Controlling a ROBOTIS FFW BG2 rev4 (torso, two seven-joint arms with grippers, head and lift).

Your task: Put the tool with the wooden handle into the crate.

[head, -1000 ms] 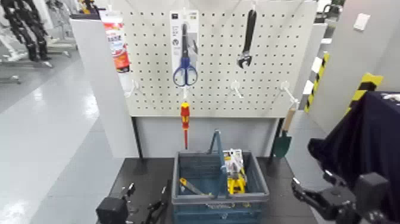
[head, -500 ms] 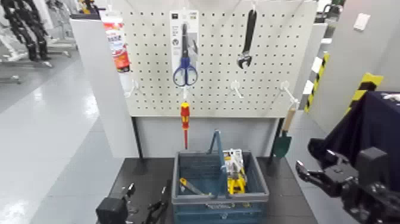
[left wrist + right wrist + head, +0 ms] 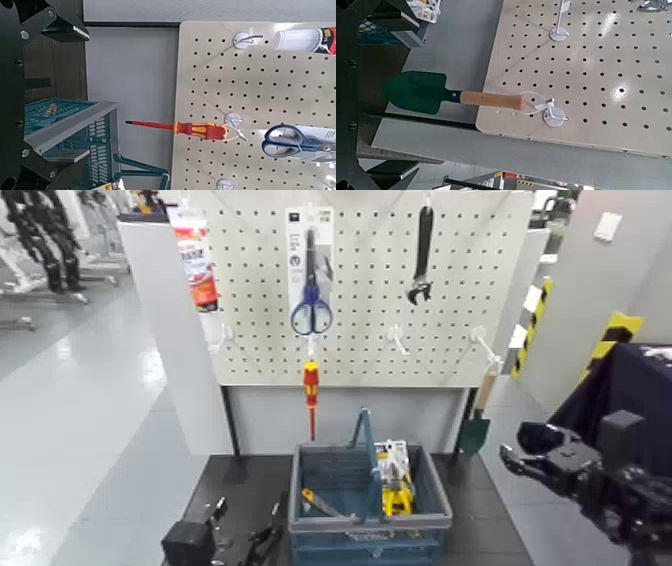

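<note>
The open right end effector (image 3: 522, 452) is moving at four o'clock, beside the trowel (image 3: 479, 418), which hangs by its cord from a hook (image 3: 484, 341), leaving its handle graspable. The open left end effector (image 3: 243, 525) idles at seven.

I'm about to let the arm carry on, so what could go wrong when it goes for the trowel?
The trowel hangs by a thin cord loop from a peg, so it might swing or twist if the right gripper bumps it. That cord could also snag on the peg when the tool is pulled away. The crate's raised handle stands over the opening and might catch the blade on the way in.
</note>
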